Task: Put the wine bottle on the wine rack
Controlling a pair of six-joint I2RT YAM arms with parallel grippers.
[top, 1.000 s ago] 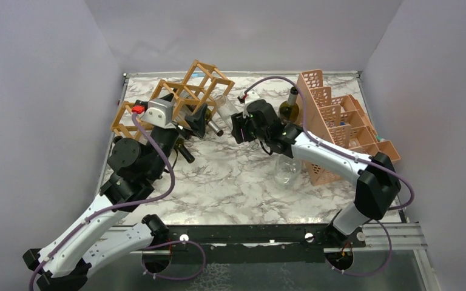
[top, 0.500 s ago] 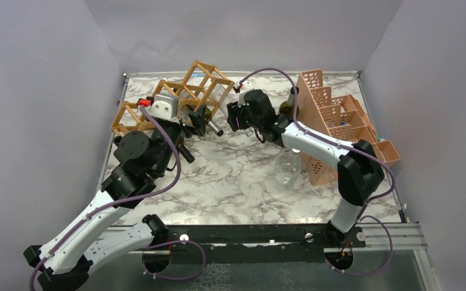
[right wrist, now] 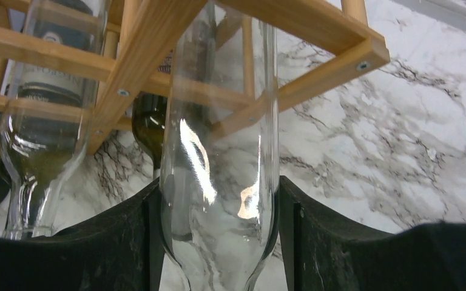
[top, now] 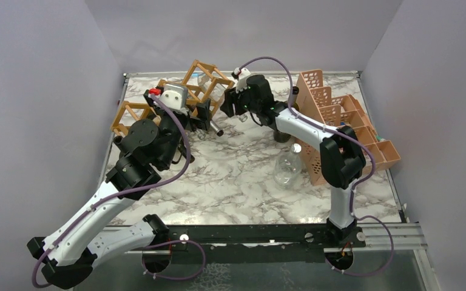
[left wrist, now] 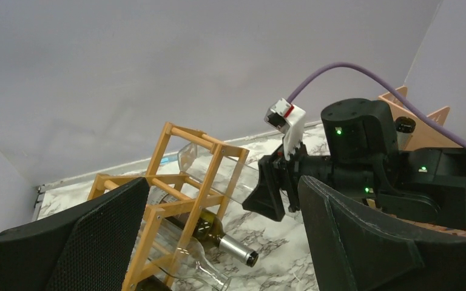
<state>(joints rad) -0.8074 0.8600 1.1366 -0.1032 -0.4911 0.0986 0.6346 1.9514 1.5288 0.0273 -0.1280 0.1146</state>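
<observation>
The wooden wine rack (top: 176,97) stands tilted at the back left of the table. My right gripper (top: 227,104) is shut on a clear wine bottle (top: 212,90) near its shoulder. The bottle's body lies inside the rack's top cell (left wrist: 209,159). In the right wrist view the clear bottle (right wrist: 218,182) sits between both fingers (right wrist: 127,242), passing under a rack beam (right wrist: 297,18). My left gripper (top: 203,115) hangs open high above the table, with nothing between its pads (left wrist: 97,236). Lower cells hold a green bottle with a silver cap (left wrist: 218,236) and another clear bottle (left wrist: 188,267).
A pink stepped crate (top: 340,121) stands at the right. A clear bottle (top: 287,168) stands on the marble top in front of it. A dark bottle (top: 283,137) stands beside the crate, mostly hidden by my right arm. Grey walls enclose the table.
My right gripper has carried the clear bottle back and left, and its body now sits in the rack's top cell. The left arm has moved only slightly, still open.
</observation>
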